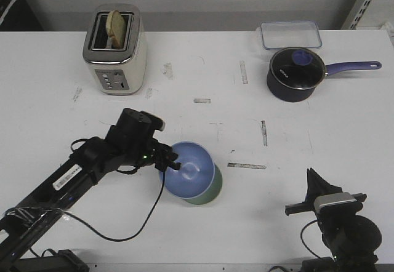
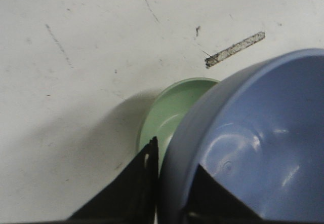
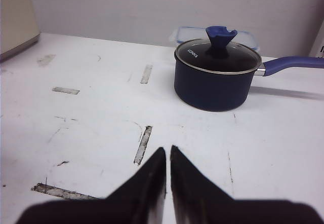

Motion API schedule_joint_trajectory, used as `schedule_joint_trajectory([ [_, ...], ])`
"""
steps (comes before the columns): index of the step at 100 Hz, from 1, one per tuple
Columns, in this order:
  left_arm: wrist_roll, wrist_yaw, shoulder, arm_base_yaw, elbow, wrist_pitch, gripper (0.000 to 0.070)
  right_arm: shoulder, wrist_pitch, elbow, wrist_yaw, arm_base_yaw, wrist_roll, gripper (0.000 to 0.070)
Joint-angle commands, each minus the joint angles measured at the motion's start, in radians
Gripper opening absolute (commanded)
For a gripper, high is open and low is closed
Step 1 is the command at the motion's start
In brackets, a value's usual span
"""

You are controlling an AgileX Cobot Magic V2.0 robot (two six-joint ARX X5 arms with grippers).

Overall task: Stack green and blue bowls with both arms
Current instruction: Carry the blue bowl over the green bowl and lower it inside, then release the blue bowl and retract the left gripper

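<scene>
The periwinkle blue bowl (image 1: 188, 168) is tilted above the pale green bowl (image 1: 209, 192), which stands on the table just under it. My left gripper (image 1: 168, 161) is shut on the blue bowl's rim, one finger inside and one outside. In the left wrist view the blue bowl (image 2: 258, 138) fills the near side and covers most of the green bowl (image 2: 169, 112); the gripper (image 2: 174, 168) clamps the blue rim. My right gripper (image 1: 315, 183) is shut and empty near the front right edge; in the right wrist view its tips (image 3: 167, 152) nearly touch.
A cream toaster (image 1: 115, 49) with a bread slice stands at the back left. A dark saucepan (image 1: 297, 74) with a glass lid and purple handle stands at the back right, also in the right wrist view (image 3: 216, 74). A clear container (image 1: 290, 35) lies behind it.
</scene>
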Motion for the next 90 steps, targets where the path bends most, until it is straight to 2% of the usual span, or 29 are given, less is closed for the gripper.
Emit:
schedule_joint_trajectory([
  [1, -0.011, 0.005, 0.049, -0.020, 0.017, 0.008, 0.0001, 0.004, 0.009, -0.003, 0.000, 0.001, 0.011, 0.0000],
  [26, -0.011, 0.004, 0.167, -0.049, 0.017, 0.024, 0.0001, 0.004, 0.009, -0.003, 0.000, 0.001, 0.011, 0.0000],
  [59, -0.011, 0.005, 0.177, -0.066, 0.017, 0.053, 0.0015, 0.004, 0.009, -0.003, 0.000, 0.001, 0.011, 0.0000],
  [65, -0.011, 0.005, 0.177, -0.071, 0.017, 0.053, 0.0099, 0.004, 0.009, -0.003, 0.000, 0.001, 0.011, 0.0000],
  [81, -0.011, 0.005, 0.177, -0.071, 0.019, 0.050, 0.0413, 0.004, 0.009, -0.003, 0.000, 0.001, 0.011, 0.0000],
  [87, -0.012, 0.005, 0.176, -0.071, 0.027, 0.047, 0.0496, 0.004, 0.009, -0.003, 0.000, 0.001, 0.011, 0.0000],
  [90, -0.012, 0.005, 0.176, -0.071, 0.033, 0.047, 0.0516, 0.004, 0.009, -0.003, 0.000, 0.001, 0.011, 0.0000],
])
